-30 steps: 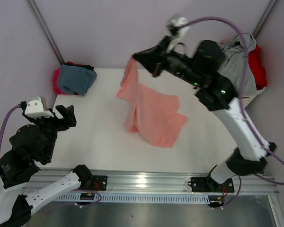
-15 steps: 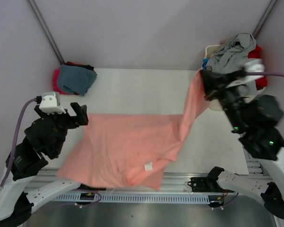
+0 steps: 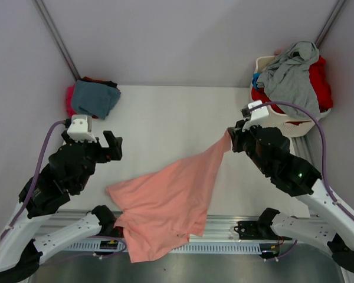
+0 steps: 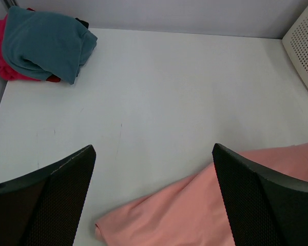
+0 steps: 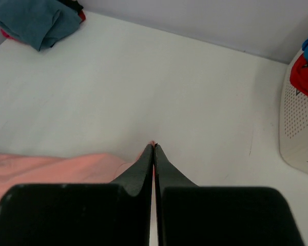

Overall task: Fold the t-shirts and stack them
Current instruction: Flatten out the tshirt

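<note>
— What is your right arm doing?

— It bends up from its base at the near right corner and reaches in over the flat white table [image 3: 165, 112]. My right gripper [image 3: 231, 140] is at the end. Its two fingers are pressed tight together on one corner of the big salmon-pink cloth t-shirt [image 3: 165, 206]. In my right wrist view, a tiny bit of pink peeks out at the tips of the right gripper [image 5: 153, 146].

— Where is the rest of that shirt?

— It slopes down from the pinched corner to the table. It lies bunched on the near part, and one end hangs over the metal rail [image 3: 224, 225] at the near edge.

— And your left arm?

— It is folded up at the near left side, with the wrist pointing out across the table. My left gripper [image 3: 112, 147] has its fingers spread wide apart, with nothing in them. It hangs in the air just beside the shirt's left edge.

— What else is there?

— A folded teal-blue t-shirt [image 3: 93, 98] sits in the far left corner, on top of a magenta t-shirt [image 3: 69, 101]. At the far right stands a white plastic basket with little holes [image 3: 295, 125]. A grey t-shirt [image 3: 289, 73] and a red t-shirt [image 3: 321, 82] are heaped in it.
</note>
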You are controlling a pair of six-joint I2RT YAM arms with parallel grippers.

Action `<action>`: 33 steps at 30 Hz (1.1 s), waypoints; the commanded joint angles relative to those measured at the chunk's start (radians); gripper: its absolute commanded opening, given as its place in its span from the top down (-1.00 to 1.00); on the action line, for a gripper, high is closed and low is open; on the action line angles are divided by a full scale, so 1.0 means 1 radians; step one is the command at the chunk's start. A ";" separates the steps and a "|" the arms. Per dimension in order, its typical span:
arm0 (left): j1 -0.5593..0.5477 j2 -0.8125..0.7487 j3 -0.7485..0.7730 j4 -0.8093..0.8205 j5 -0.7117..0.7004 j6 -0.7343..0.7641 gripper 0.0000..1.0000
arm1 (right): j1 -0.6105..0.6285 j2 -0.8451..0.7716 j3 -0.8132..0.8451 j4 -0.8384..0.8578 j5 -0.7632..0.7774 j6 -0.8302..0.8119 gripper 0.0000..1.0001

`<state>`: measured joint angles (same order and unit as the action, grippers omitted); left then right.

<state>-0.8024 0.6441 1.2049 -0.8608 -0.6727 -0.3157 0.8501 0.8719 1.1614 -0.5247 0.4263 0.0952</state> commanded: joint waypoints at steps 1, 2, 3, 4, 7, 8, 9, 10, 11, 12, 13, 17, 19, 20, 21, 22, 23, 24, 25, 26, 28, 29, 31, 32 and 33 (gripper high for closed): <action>0.006 -0.004 0.002 0.017 0.033 -0.025 -0.99 | 0.009 0.015 0.055 0.063 0.063 -0.029 1.00; 0.006 -0.003 0.002 0.017 0.036 -0.025 -0.99 | 0.007 0.021 0.055 0.068 0.074 -0.040 1.00; 0.006 -0.004 0.002 0.016 0.042 -0.025 -0.99 | 0.007 0.027 0.052 0.075 0.109 -0.045 1.00; 0.006 -0.004 0.002 0.014 0.048 -0.026 -0.99 | 0.007 0.038 0.049 0.075 0.129 -0.046 1.00; 0.006 -0.012 -0.010 0.014 0.088 -0.045 -0.98 | 0.007 0.058 0.031 0.086 0.261 -0.054 1.00; 0.006 -0.015 -0.014 0.014 0.097 -0.060 -0.99 | 0.007 0.068 0.021 0.095 0.299 -0.069 1.00; 0.006 -0.017 -0.037 0.013 0.105 -0.068 -0.99 | 0.004 0.073 -0.006 0.121 0.371 -0.075 1.00; 0.006 -0.018 -0.047 0.013 0.120 -0.077 -0.98 | -0.003 0.076 -0.021 0.133 0.397 -0.084 1.00; 0.006 -0.020 -0.073 0.014 0.131 -0.094 -0.99 | -0.014 0.081 -0.035 0.156 0.431 -0.089 1.00; 0.005 -0.020 -0.083 0.016 0.142 -0.101 -0.98 | -0.051 0.081 -0.063 0.167 0.433 -0.088 1.00; 0.005 -0.020 -0.094 0.016 0.160 -0.109 -0.98 | -0.081 0.081 -0.074 0.175 0.430 -0.078 1.00; 0.005 -0.020 -0.145 -0.001 0.183 -0.141 -0.99 | -0.247 0.090 -0.095 0.166 0.414 -0.009 1.00; 0.005 -0.032 -0.148 -0.007 0.186 -0.143 -0.98 | -0.302 0.095 -0.104 0.187 0.477 0.001 1.00; 0.005 -0.037 -0.157 -0.009 0.186 -0.143 -0.99 | -0.312 0.093 -0.108 0.198 0.509 0.003 1.00; 0.005 -0.052 -0.159 -0.015 0.183 -0.141 -0.99 | -0.318 0.091 -0.117 0.216 0.549 -0.006 1.00; 0.005 -0.058 -0.162 -0.017 0.183 -0.140 -0.98 | -0.319 0.090 -0.124 0.238 0.590 -0.014 1.00; 0.005 -0.064 -0.169 -0.017 0.182 -0.140 -0.99 | -0.319 0.088 -0.134 0.297 0.659 -0.026 1.00; 0.005 -0.069 -0.171 -0.017 0.185 -0.140 -0.99 | -0.319 0.084 -0.144 0.330 0.683 -0.040 1.00; 0.005 -0.076 -0.174 -0.018 0.186 -0.138 -0.98 | -0.321 0.085 -0.161 0.372 0.696 -0.051 1.00; 0.005 -0.077 -0.180 -0.017 0.196 -0.138 -0.99 | -0.321 0.091 -0.164 0.382 0.694 -0.046 1.00; 0.005 -0.074 -0.188 -0.018 0.205 -0.140 -0.99 | -0.319 0.122 -0.155 0.359 0.678 -0.003 1.00; 0.005 -0.070 -0.189 -0.015 0.217 -0.138 -0.99 | -0.319 0.137 -0.152 0.354 0.681 0.009 1.00; 0.005 -0.063 -0.192 -0.009 0.232 -0.141 -0.99 | -0.321 0.180 -0.154 0.359 0.695 0.017 1.00; 0.005 -0.061 -0.196 -0.003 0.242 -0.143 -0.98 | -0.321 0.193 -0.154 0.359 0.694 0.020 1.00; 0.005 -0.060 -0.188 0.002 0.264 -0.146 -0.98 | -0.321 0.202 -0.151 0.353 0.690 0.026 1.00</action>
<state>-0.8024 0.5728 1.0191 -0.8860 -0.4644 -0.4385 0.5327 1.0389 1.0012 -0.2333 1.0588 0.0757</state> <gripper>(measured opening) 0.993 0.006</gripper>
